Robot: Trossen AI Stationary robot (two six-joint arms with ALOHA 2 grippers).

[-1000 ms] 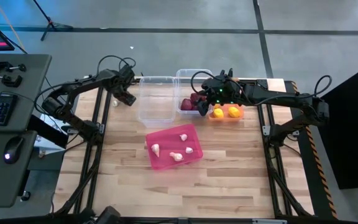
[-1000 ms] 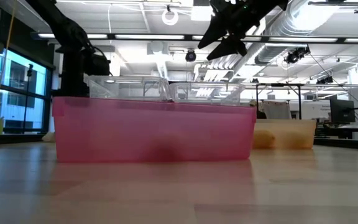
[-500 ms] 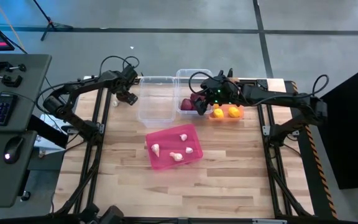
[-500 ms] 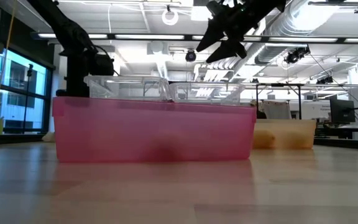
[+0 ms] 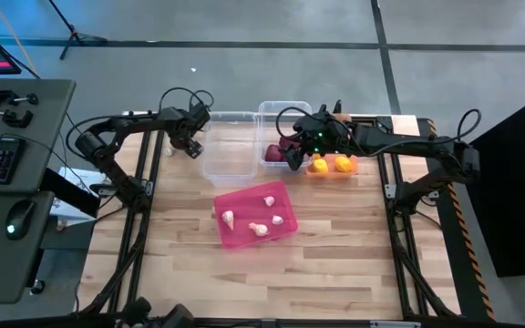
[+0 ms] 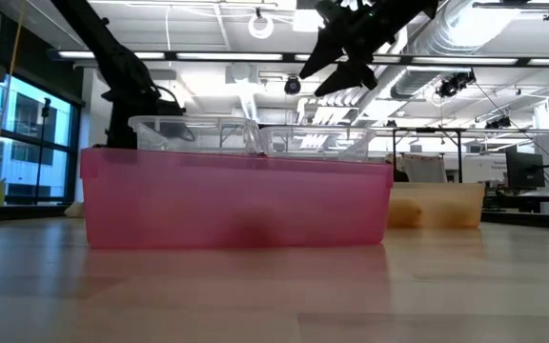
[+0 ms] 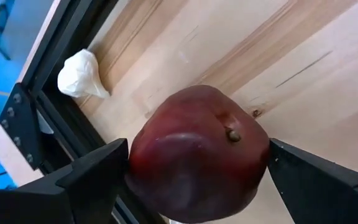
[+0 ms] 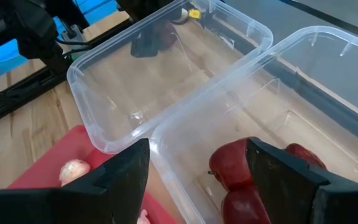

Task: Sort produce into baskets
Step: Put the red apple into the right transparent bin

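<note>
Left gripper (image 7: 194,180): your fingers clamp a dark red onion (image 7: 197,152) (white garlic bulb (image 7: 79,74) lies near).
Right gripper (image 8: 197,168): spread wide above your clear bin (image 8: 303,81).

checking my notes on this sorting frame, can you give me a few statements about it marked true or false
1. The left pincer is shut on a dark red onion. True.
2. The pink basket holds lemons. False: it holds white garlic bulbs; the lemons lie in the orange basket.
3. The right pincer is open above the clear basket with red onions. True.
4. The other clear basket is full of produce. False: nothing shows inside it.
5. One garlic bulb lies loose on the table by its edge. True.
</note>
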